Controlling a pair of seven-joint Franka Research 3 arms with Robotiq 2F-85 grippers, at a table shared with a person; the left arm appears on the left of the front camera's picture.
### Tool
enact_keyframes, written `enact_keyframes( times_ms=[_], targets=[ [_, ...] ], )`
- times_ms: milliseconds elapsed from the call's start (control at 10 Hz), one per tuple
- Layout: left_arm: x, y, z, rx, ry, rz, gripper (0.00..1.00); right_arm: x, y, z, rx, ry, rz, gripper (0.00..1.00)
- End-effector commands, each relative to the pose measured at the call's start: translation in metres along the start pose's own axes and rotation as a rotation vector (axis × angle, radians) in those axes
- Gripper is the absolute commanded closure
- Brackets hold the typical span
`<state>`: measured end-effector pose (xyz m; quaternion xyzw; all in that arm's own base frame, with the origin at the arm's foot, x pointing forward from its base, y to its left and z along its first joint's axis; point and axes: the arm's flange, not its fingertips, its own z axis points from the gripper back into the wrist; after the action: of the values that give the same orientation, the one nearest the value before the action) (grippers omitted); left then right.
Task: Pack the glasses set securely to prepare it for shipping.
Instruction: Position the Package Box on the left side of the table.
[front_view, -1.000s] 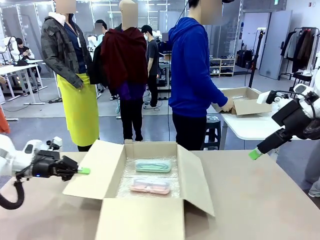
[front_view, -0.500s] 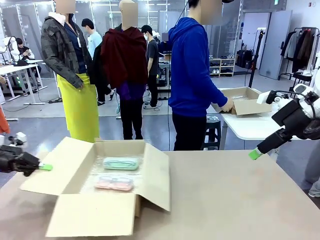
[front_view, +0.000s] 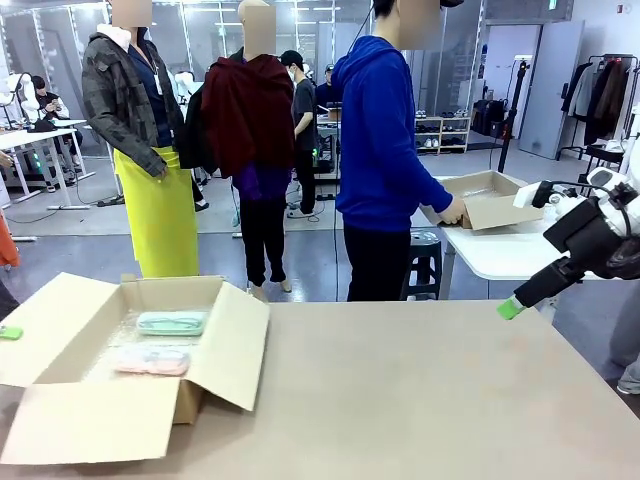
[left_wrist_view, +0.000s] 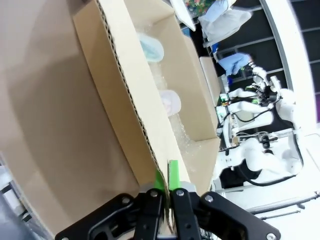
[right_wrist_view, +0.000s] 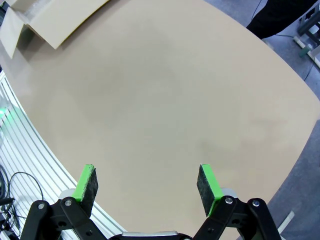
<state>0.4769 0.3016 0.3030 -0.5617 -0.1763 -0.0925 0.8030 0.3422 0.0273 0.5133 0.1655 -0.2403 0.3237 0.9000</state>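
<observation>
An open cardboard box (front_view: 215, 345) sits at the table's left. Inside it, on bubble wrap, the glasses set lies as two cases: a mint-green case (front_view: 170, 322) farther back and a pale pink case (front_view: 150, 361) nearer me. The left wrist view shows the mint case (left_wrist_view: 150, 47) and pink case (left_wrist_view: 170, 102) past the box wall. My left gripper (left_wrist_view: 168, 182) is shut on the edge of the box's left flap (left_wrist_view: 125, 115); its green tip (front_view: 10, 332) shows at the picture's left edge. My right gripper (right_wrist_view: 147, 182) hangs open above bare table, far right (front_view: 510, 308).
A person in a blue hoodie (front_view: 385, 140) stands beyond the far edge, turned toward a second cardboard box (front_view: 490, 200) on a white side table. The brown table (front_view: 430, 400) stretches bare from the box to the right edge. A corner of the box flap (right_wrist_view: 50, 20) shows at upper left.
The box with both cases has slid well to the left, pulled by my left gripper on its flap. The right arm has stayed still.
</observation>
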Motion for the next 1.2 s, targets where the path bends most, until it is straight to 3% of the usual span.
enact_keyframes(
  times_ms=[0,900,1000,1100],
  targets=[
    [0.0037,0.0117,0.0339,0.021,0.041,0.012,0.97,0.0,0.0011,0.0,-0.016,0.005,-0.007,0.0],
    [0.0009,0.0129,0.0369,0.017,0.013,0.015,0.97,0.0,0.0011,0.0,-0.016,0.005,-0.007,0.0],
    [0.0031,0.0107,0.0407,0.081,-0.021,-0.013,0.65,0.0,0.0011,0.0,-0.016,0.005,-0.007,0.0],
    [0.0024,0.0115,0.0438,0.135,-0.029,-0.031,0.59,0.0,0.0011,0.0,-0.016,0.005,-0.007,0.0]
  ],
)
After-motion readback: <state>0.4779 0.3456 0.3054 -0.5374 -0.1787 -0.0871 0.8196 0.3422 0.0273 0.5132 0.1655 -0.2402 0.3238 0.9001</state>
